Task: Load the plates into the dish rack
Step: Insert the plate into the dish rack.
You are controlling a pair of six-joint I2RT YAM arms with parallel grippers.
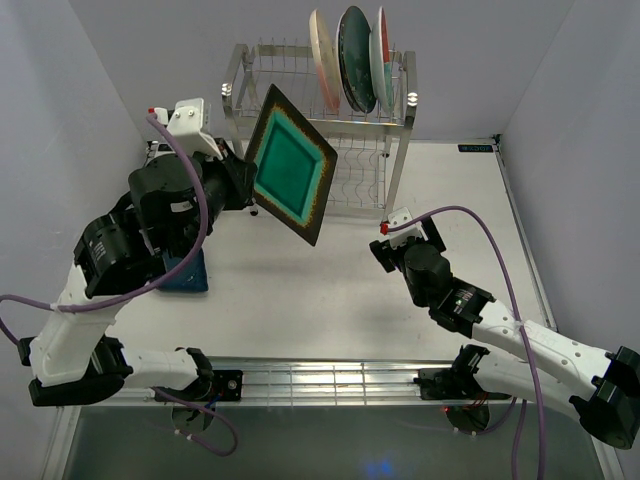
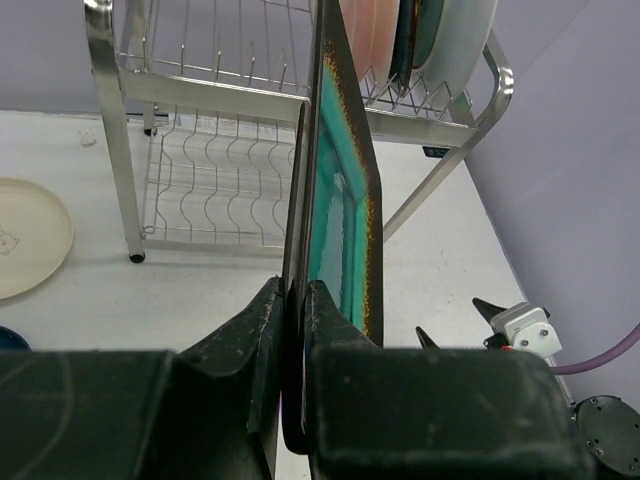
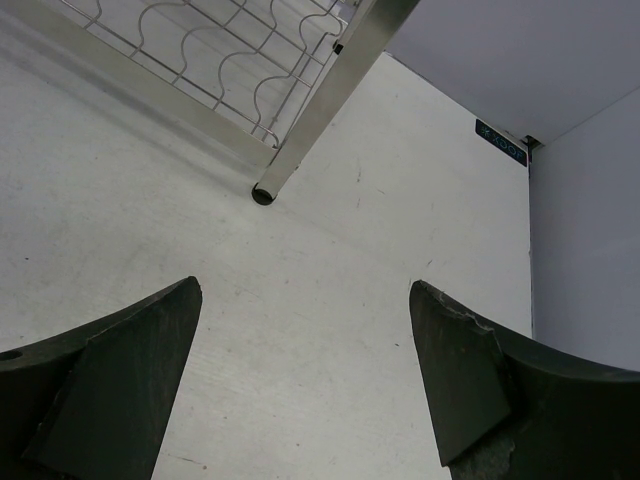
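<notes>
Holding entry, left arm: the left gripper (image 2: 296, 310) is clamped narrow on the near edge of the square green plate with a dark, rust-speckled rim (image 1: 292, 165). The plate is lifted off the white table (image 1: 300, 310) and stands on edge, one corner uppermost, in front of the left half of the tall shiny steel wire dish rack (image 1: 398, 150).

- In the left wrist view the plate shows edge-on, its far edge pointing at the upper tier just left of the plates already racked.
- Whether the plate's top corner touches the rack's front rail I cannot tell.
- Upper tier, far right end: a pink-and-cream round plate (image 1: 324, 60), a dark teal round plate (image 1: 355, 58) and a pale plate with a red rim (image 1: 381, 60) stand upright, close together. Bare wire slots run leftward from the pink one to the rack's left end.
- A cream round plate (image 2: 25, 235) lies flat on the table left of the rack, well apart from its leg.

Right gripper (image 3: 305, 290): jaws spread wide, holding nothing, low over bare table near the rack's near right leg.
</notes>
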